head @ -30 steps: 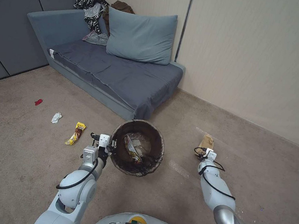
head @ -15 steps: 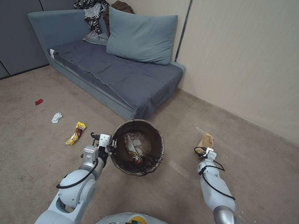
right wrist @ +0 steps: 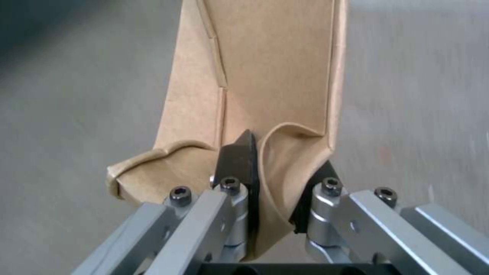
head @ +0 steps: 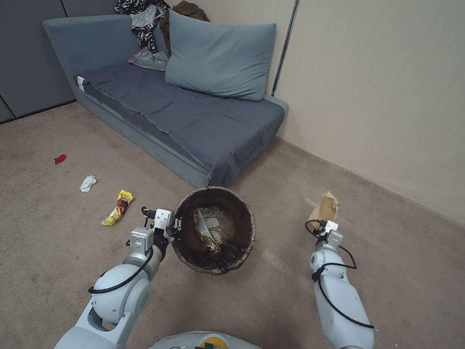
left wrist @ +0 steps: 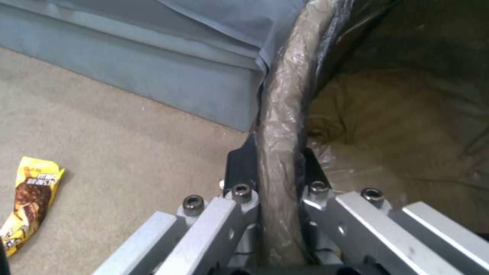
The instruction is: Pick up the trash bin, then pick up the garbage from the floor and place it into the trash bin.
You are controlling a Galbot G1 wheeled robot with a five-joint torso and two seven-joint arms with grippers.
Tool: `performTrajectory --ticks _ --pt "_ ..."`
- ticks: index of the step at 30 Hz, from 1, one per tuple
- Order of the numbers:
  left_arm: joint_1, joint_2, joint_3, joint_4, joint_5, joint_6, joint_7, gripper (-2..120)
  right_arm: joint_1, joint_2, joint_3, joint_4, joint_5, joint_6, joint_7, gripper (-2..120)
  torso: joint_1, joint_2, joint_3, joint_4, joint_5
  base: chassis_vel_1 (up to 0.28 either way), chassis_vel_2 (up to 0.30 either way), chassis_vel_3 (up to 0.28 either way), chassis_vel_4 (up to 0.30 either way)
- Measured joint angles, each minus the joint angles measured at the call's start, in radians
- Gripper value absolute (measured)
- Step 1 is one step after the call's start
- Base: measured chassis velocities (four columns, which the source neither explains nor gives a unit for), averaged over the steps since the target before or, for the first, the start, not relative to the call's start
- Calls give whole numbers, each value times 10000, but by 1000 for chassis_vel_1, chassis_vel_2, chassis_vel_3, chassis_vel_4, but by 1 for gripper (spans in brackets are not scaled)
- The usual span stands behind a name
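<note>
right gripper (right wrist: 275, 198) clamps brown paper bag (head: 327, 206) off floor; left gripper (left wrist: 277, 179) pinches trash bin (head: 214, 229) rim. next: carry bag over bin, w/ release inside.

Brown paper bag (head: 327, 206), clear bin liner (head: 242, 212), yellow wrapper (head: 119, 207), zebra-striped cloth (head: 142, 10).

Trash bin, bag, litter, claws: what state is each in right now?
Trash bin: upright, wrappers inside, held by its rim.
Left claw: shut on the rim.
Brown paper bag: gripped by the right claw.
Yellow wrapper: on the carpet.
White tissue: on the carpet.
</note>
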Motion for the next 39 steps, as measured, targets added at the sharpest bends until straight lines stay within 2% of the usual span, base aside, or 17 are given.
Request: performTrajectory --ticks 1,2,6,7,9,10,12,13,15,22,24,25,27,28,39 --pt "-2 -7 6 17 -3 0 -1 3 -147 -6 -21 512 88 135 -95 10 0 0 0 0 -2 0 0 0 0" --pt "-2 -7 6 17 -3 0 -1 3 -147 -6 -21 512 88 135 -95 10 0 0 0 0 -2 0 0 0 0" --pt "-14 -15 42 87 -80 5 -18 3 -979 -23 -186 3056 322 1174 -1029 10 0 0 0 2 2 0 0 0 0" --pt "-14 -15 42 87 -80 5 -18 3 -979 -23 -186 3056 322 1174 -1029 10 0 0 0 2 2 0 0 0 0" --pt "-16 -21 84 84 -193 52 -58 3 -1482 -40 -362 4516 347 1765 -1829 10 0 0 0 0 0 0 0 0 0" --pt "-16 -21 84 84 -193 52 -58 3 -1482 -40 -362 4516 347 1765 -1829 10 0 0 0 0 0 0 0 0 0" --pt "-27 -16 122 42 -340 148 -112 3 -2086 -86 -612 5827 219 2463 -3046 10 0 0 0 1 -1 0 0 0 0" --pt "-27 -16 122 42 -340 148 -112 3 -2086 -86 -612 5827 219 2463 -3046 10 0 0 0 1 -1 0 0 0 0" --pt "-36 0 144 -27 -437 209 -143 3 -2655 -147 -910 6736 -15 3049 -4097 10 0 0 -1 0 0 0 0 0 0" --pt "-35 13 169 -88 -496 259 -149 3 -3216 -211 -1267 7509 -186 3405 -4831 10 0 0 -1 -1 0 0 0 0 0" --pt "-37 21 198 -96 -511 288 -164 3 -3657 -291 -1756 8203 -429 3585 -5295 10 0 0 -1 0 1 0 0 0 0" --pt "-38 15 207 -99 -513 296 -172 3 -3776 -333 -1916 8390 -486 3601 -5373 10 -1 1 -1 6 -1 0 0 0 0" --pt "-45 13 225 -101 -515 306 -184 3 -3900 -356 -2125 8550 -575 3621 -5453 10 -1 0 -1 -2 0 0 0 0 0" --pt "-52 2 257 -111 -522 316 -196 3 -4008 -381 -2320 8654 -686 3627 -5515 10 0 0 0 3 0 0 0 0 0" --pt "-54 5 258 -193 -604 397 -276 3 -4701 -495 -3141 8533 -1305 3910 -5739 10 -1 0 0 2 1 0 0 0 0"
